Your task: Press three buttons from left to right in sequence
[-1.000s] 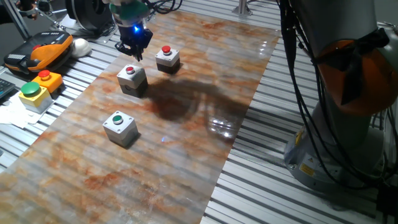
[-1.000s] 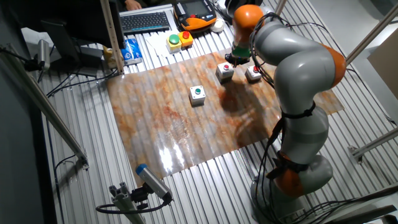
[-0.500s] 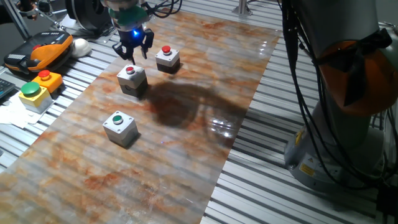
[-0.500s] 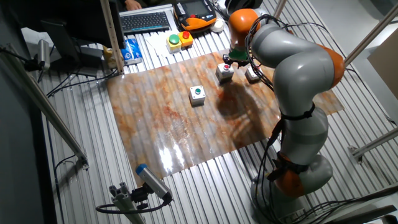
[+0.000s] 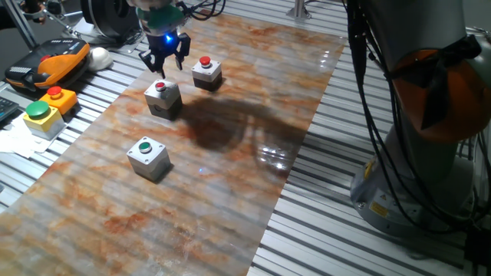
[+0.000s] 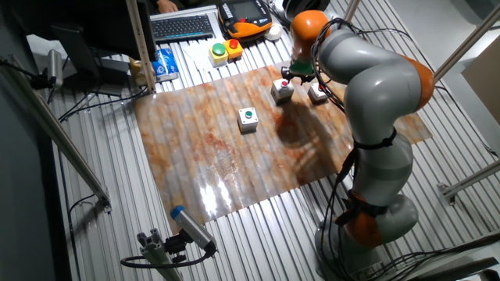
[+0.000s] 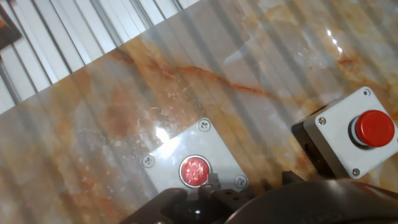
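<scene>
The gripper (image 5: 164,61), fingers spread, hovers just above the middle red button (image 5: 160,87), between the green button (image 5: 145,147) and the far red button (image 5: 205,62) on the worktop (image 5: 230,176). Coming down off-centre, it could miss the cap or shove the box.

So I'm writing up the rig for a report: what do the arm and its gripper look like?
The arm is made of thick, rounded silver-grey segments with orange bands at the joints, and black cables hang along it. The gripper is small and dark, with two black fingers, a teal part above them and a blue light glowing on its body.
</scene>
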`<control>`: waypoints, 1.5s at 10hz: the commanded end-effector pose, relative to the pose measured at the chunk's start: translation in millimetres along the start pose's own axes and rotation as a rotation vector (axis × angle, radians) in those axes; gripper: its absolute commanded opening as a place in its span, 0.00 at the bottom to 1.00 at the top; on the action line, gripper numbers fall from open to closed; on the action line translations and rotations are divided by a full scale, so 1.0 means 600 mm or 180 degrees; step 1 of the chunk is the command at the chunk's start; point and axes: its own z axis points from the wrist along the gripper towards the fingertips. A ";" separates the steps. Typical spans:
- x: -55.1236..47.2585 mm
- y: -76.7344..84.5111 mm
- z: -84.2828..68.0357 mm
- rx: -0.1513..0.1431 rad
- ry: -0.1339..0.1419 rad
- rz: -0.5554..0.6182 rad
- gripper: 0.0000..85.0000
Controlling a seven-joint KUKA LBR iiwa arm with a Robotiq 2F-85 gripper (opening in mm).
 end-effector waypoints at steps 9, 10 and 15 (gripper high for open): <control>-0.009 0.014 0.025 -0.0027 -0.0008 -0.0012 0.60; -0.008 0.015 0.026 -0.0032 -0.0006 -0.0017 0.60; -0.006 0.016 0.035 -0.0023 -0.0015 -0.0040 0.60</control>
